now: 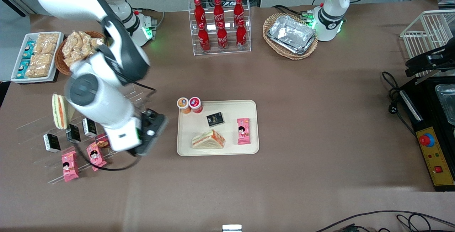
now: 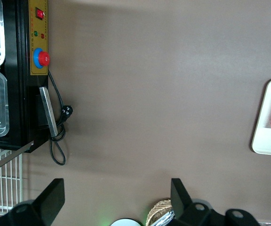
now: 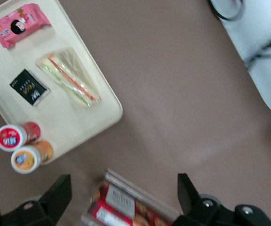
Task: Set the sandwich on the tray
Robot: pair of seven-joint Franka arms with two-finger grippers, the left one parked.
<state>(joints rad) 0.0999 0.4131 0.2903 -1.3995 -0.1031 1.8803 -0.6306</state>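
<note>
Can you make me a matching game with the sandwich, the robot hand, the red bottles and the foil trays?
Things:
1. sandwich
2. hand
3. red bottles
4. foil trays

Places:
A. in a wicker basket
B. in a clear rack
C. lying on the tray
D. open, above the snack shelves, beside the tray

Pairs: 1-C, 2-D, 3-B, 4-A

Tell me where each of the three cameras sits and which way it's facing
Front view: high up, looking down on the table, sandwich on the tray; both arms show.
Right wrist view: looks down past the open gripper at that sandwich and tray.
Left wrist view: faces bare table and control box; shares the tray's edge.
</note>
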